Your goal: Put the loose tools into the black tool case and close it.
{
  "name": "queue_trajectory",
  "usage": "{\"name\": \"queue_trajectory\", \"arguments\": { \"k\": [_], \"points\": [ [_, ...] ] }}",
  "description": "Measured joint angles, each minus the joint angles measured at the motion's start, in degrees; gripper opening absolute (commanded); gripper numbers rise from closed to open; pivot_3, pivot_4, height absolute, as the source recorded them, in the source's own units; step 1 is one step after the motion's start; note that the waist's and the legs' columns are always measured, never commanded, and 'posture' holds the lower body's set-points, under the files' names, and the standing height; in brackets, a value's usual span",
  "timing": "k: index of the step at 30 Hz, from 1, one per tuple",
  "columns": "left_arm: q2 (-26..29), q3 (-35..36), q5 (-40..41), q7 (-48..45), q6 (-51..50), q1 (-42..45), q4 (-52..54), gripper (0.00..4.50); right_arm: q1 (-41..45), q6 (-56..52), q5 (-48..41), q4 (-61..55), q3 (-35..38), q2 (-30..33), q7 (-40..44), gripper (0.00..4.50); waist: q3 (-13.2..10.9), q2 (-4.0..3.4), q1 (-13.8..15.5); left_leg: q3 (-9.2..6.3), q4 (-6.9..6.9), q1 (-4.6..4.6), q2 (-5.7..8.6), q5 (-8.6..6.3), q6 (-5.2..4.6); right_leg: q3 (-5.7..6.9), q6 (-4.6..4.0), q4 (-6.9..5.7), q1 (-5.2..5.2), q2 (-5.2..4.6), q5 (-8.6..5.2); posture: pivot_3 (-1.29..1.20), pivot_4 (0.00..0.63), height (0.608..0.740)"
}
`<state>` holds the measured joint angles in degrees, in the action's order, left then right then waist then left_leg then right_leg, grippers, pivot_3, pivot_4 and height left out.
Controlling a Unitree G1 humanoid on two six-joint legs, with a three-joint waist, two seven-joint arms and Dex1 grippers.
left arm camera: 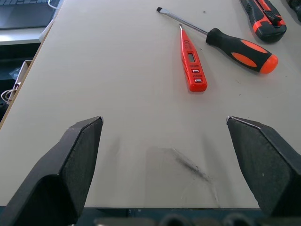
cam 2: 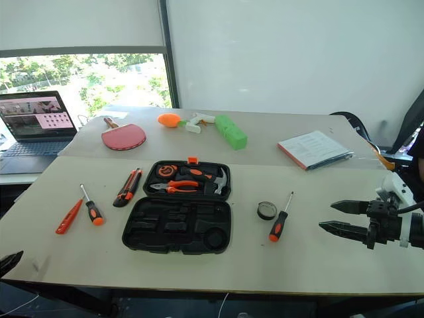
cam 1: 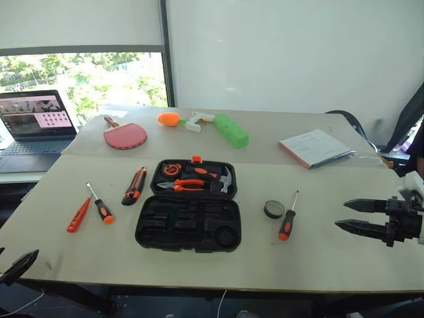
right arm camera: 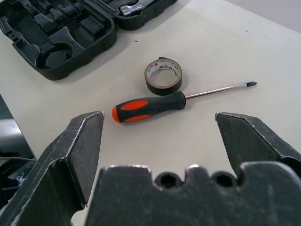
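Right gripper [right arm camera: 160, 122], jaws wide and empty; screwdriver [right arm camera: 148, 107] and tape roll [right arm camera: 162, 75] just ahead, black tool case [right arm camera: 61, 42] beyond. Left gripper [left arm camera: 164, 127] likewise wide.

Black moulded plastic clamshell tool case [cam 1: 188, 222] lies open flat at table centre; orange latch at far edge. Far half holds orange-handled pliers, hammer and other fitted tools; near half shows bare shaped recesses.
Black-and-orange utility knife [cam 1: 134, 185] just left of case, lying flat.
Black-and-orange-handled flat screwdriver [cam 1: 101, 205] further left, handle toward near edge.
Slim all-orange tester tool [cam 1: 78, 214] beside it, leftmost.
Small round black tape roll [cam 1: 273, 209] right of case, lying flat.
Black-and-orange-handled cross-tip screwdriver [cam 1: 288, 220] just beside roll, tip pointing away.
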<state>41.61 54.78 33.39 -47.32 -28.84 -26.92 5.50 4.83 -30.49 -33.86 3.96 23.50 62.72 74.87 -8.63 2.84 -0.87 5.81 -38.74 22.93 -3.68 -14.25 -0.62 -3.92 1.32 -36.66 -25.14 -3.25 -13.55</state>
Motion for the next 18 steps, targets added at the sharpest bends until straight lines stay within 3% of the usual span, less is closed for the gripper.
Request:
{"name": "queue_trajectory", "arguments": {
  "k": [5, 8, 14, 18],
  "points": [
    [0.9, -2.2, -0.6, 1.9, -1.5, 1.8, 0.5, 4.5, -1.6, 1.7, 1.1, -0.4, 0.6, -0.5, -0.8, 4.42, 0.0, -0.01, 0.2, 0.0, 0.0, -0.01, 0.01, 0.0, 0.0, 0.01, 0.01, -0.02, 0.02, 0.0, 0.0, 0.0, 0.15, 0.738],
    [0.8, -4.5, -0.6, 8.4, -5.9, 6.5, 2.8, 4.5, -1.3, 3.0, 1.6, -1.5, 0.6, -1.7, -2.5, 4.42, 0.0, -0.01, 0.3, -0.02, -0.05, -0.01, 0.03, 0.01, 0.0, 0.0, 0.16, -0.08, 0.05, -0.01, 0.1, 0.0, 0.15, 0.738],
    [0.1, -9.3, 10.6, 24.6, -29.5, 21.2, 14.9, 4.5, 2.3, -2.9, -3.9, -12.5, 0.4, -2.3, -5.3, 4.42, 0.0, 0.0, 0.1, -0.15, -0.07, -0.04, 0.02, 0.01, 0.0, -0.01, 0.49, -0.12, 0.12, 0.06, 0.3, 0.0, 0.15, 0.738],
    [-0.8, -11.6, 13.0, 33.9, -43.1, 29.2, 17.1, 4.5, 3.7, -6.4, -7.8, -19.5, -0.4, -2.5, -6.7, 4.42, 0.0, 0.0, -0.3, -0.29, -0.03, -0.02, 0.02, -0.04, 0.06, -0.02, 0.49, -0.14, 0.11, 0.15, 0.3, 0.0, 0.15, 0.738]
  ]
}}
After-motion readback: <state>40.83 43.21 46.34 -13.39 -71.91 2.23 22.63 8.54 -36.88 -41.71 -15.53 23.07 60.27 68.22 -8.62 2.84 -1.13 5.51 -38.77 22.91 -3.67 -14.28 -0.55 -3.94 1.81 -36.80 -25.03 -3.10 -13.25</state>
